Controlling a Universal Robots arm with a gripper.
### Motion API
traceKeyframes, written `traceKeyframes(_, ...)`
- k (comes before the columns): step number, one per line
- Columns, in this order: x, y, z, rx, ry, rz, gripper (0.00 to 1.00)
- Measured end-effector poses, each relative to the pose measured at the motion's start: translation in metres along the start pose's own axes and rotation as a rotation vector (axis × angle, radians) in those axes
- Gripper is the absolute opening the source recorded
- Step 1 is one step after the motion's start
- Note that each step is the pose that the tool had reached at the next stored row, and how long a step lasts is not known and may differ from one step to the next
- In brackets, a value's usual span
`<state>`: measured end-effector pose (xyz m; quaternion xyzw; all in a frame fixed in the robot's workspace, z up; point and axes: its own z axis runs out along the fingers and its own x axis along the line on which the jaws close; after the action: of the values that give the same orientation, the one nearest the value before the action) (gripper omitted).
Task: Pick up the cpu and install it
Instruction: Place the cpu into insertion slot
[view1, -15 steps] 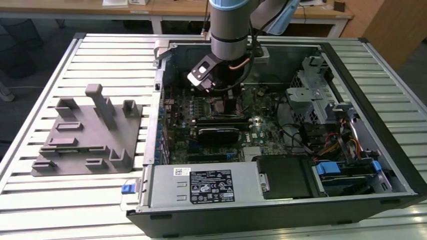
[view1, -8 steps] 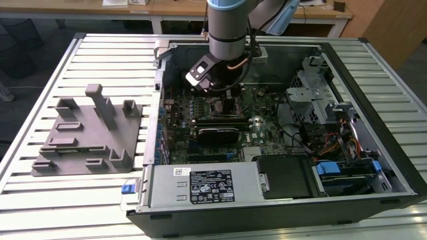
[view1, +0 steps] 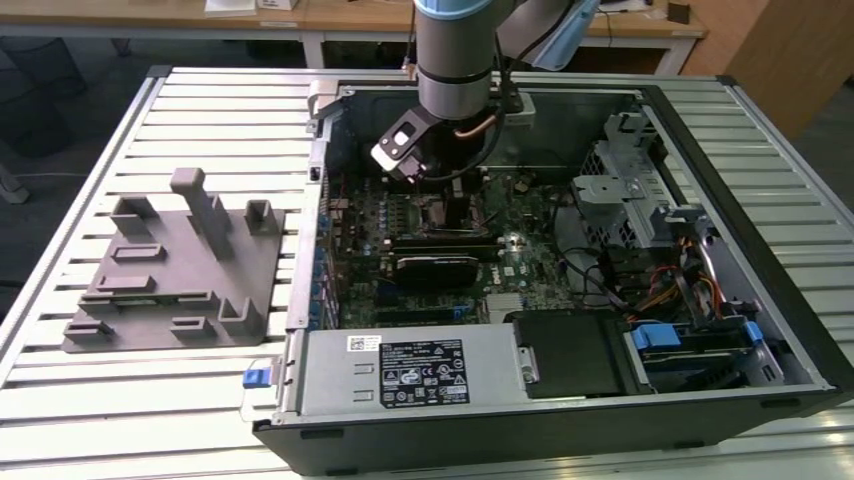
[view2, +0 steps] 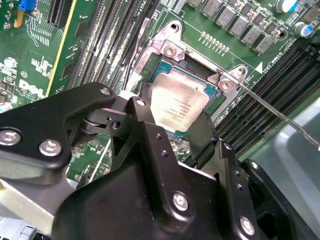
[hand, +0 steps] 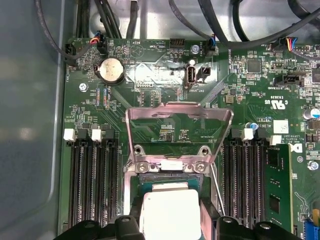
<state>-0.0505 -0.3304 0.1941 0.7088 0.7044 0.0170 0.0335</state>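
Note:
The cpu, a small square chip with a pale silver top, sits between my gripper's black fingers, right over the open socket on the green motherboard. In the first wrist view the cpu is flanked on both sides by the fingers of my gripper. The socket's metal load plate stands raised behind it. The thin lever rod sticks out to one side. In the exterior view the arm reaches down into the computer case, and the gripper hangs low over the board.
A large grey moulded holder block lies on the slatted table at the exterior view's left. Inside the case are the power supply, a drive cage and cable bundles. Memory slots flank the socket, and a coin battery lies beyond it.

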Motion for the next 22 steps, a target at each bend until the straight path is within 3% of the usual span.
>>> traceKeyframes(18,0.0002,0.0006,-0.0029,0.0003,-0.0019,0.017,0.53)
traceKeyframes(22,-0.0003,0.0006,-0.003,0.0012,-0.0041,0.043,0.53)
